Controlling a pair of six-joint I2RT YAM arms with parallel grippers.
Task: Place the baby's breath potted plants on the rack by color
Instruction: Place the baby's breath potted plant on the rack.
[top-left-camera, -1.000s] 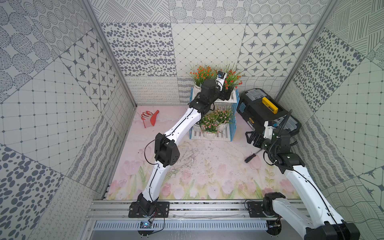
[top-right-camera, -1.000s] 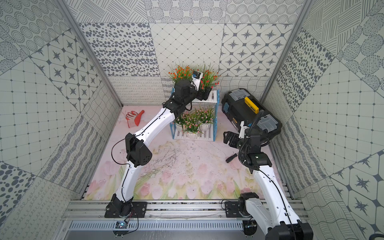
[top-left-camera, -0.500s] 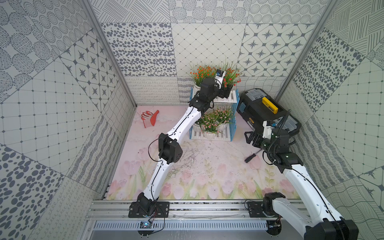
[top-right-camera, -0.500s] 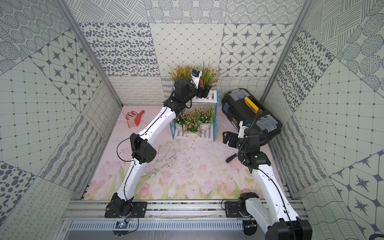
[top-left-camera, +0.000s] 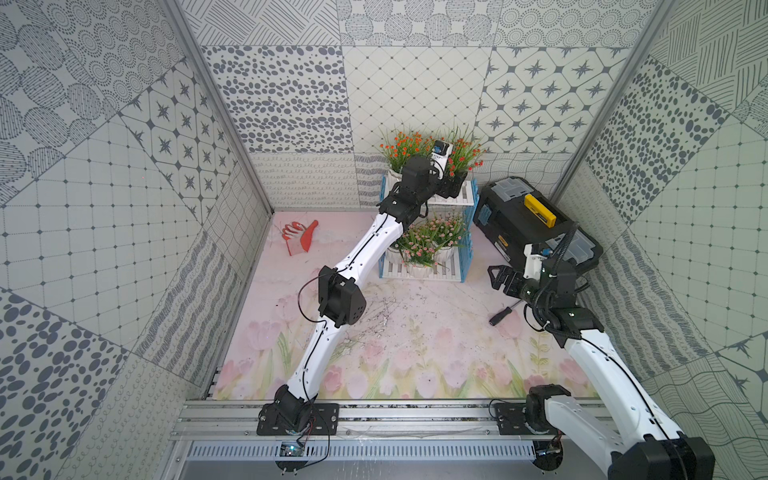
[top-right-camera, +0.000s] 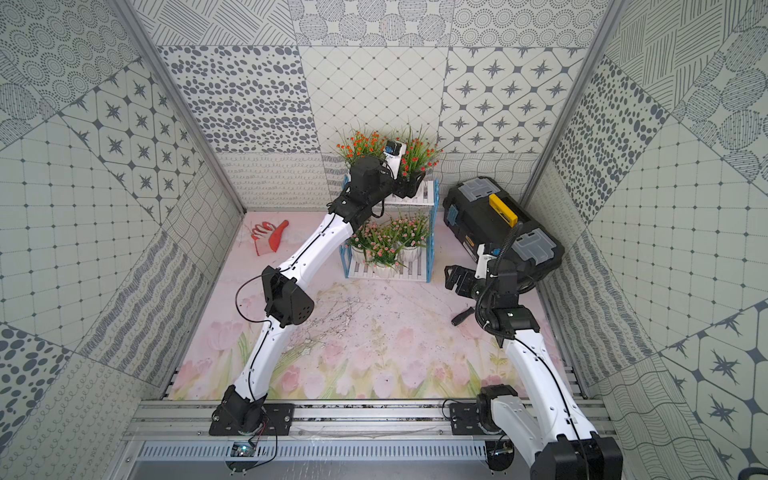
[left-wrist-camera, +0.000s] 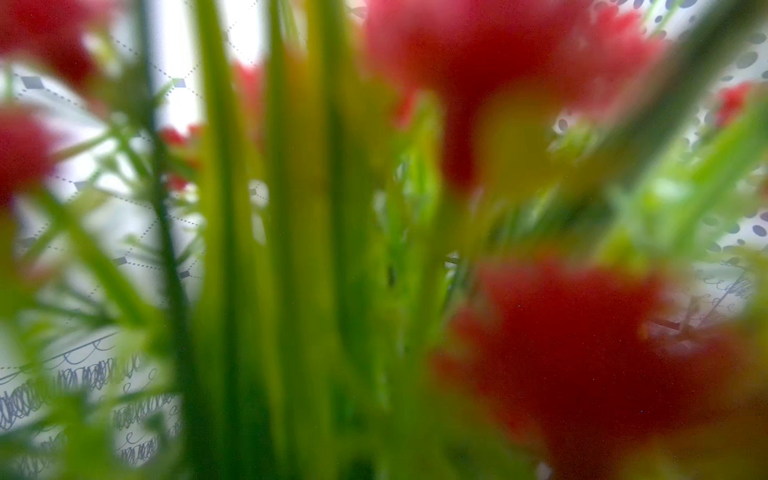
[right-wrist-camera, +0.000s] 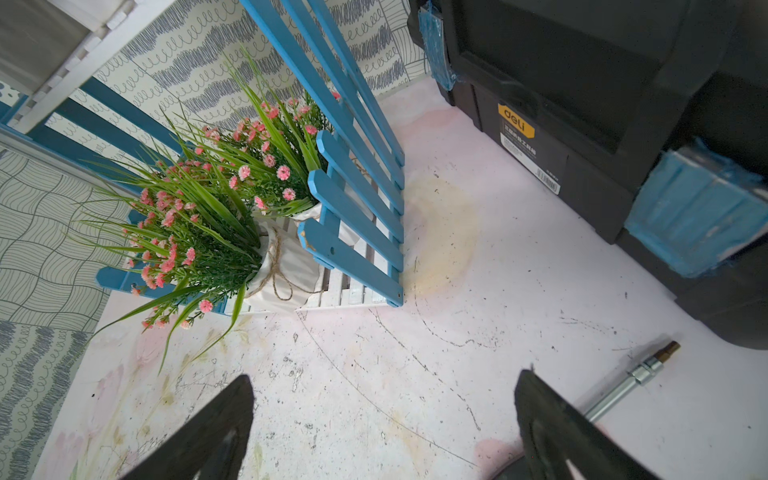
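Top views: left gripper (top-left-camera: 454, 186) jaws cannot be judged; orange-red plant (top-left-camera: 466, 153) may be dragged off rack (top-left-camera: 466, 235); right gripper (top-left-camera: 497, 279) is spread wide, empty.

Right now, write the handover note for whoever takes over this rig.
Left end effector: on the rack top tier, at the pot of an orange plant; grip hidden by foliage.
Right end effector: open, empty, above the mat beside the rack.
Plants: second orange plant also on the top tier; pink plants on the bottom tier.
Done: colour sorting looks complete.
Left: release if held, then retract both arms.
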